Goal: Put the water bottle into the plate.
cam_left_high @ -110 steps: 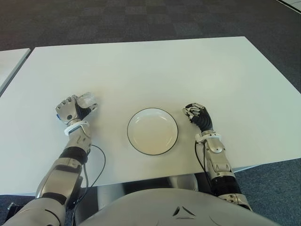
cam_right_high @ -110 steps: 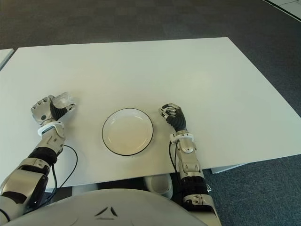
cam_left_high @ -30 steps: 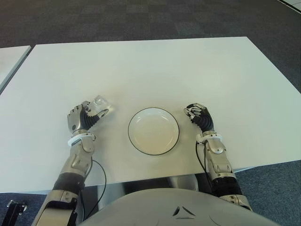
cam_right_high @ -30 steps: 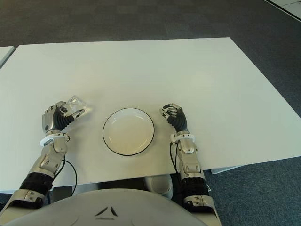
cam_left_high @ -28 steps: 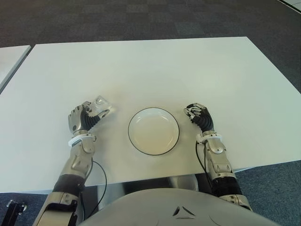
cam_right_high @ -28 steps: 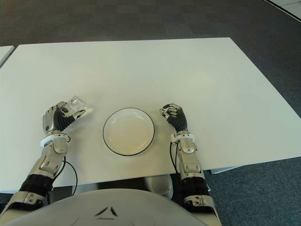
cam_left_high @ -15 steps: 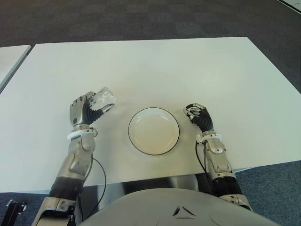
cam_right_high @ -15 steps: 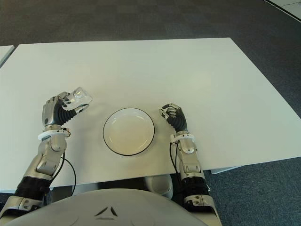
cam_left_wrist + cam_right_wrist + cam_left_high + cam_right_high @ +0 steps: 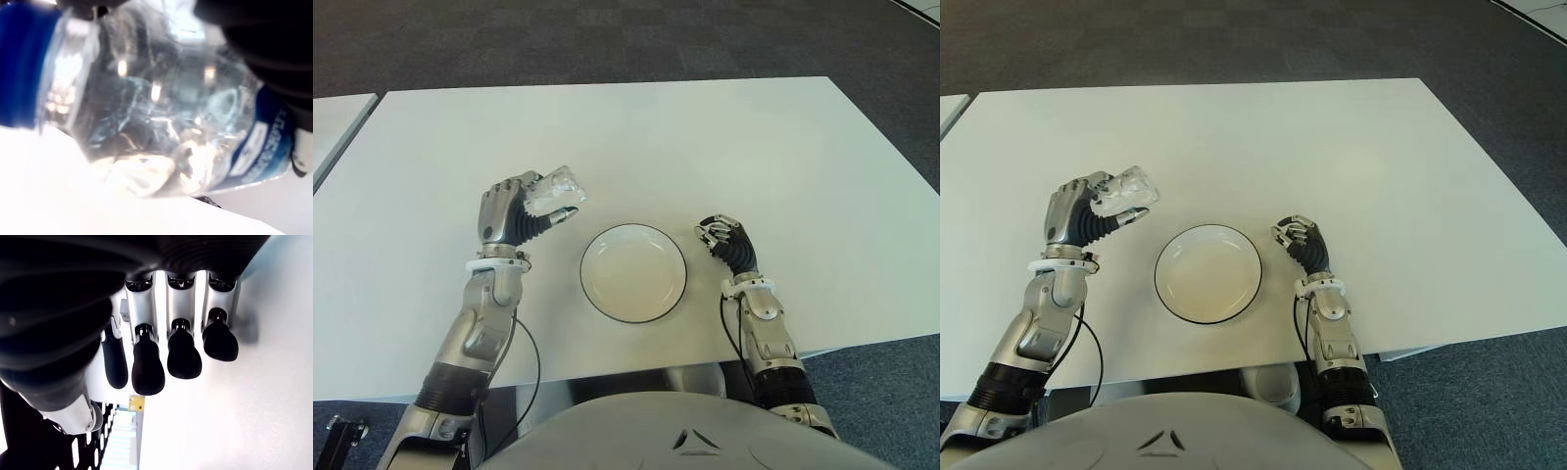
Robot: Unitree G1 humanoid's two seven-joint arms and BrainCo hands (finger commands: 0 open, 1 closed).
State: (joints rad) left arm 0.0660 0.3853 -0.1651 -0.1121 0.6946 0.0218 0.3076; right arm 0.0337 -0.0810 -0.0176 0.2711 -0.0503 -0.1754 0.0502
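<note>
left of plate (image 9: 633,272), above white table (image 9: 705,147) | clear crinkly plastic water bottle (image 9: 554,192), blue cap | left hand (image 9: 509,213) clenched round it | right hand (image 9: 725,241) curled, holding nothing, right of round dark-rimmed plate

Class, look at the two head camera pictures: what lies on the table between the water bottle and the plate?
Nothing: only bare white table separates the water bottle, gripped in the left hand, from the plate, in both eye views.

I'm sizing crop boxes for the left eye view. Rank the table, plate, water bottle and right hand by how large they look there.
1. table, by far the largest.
2. plate.
3. and 4. Unsure: the right hand and the visible part of the water bottle, half hidden in the raised left hand, look about alike.
</note>
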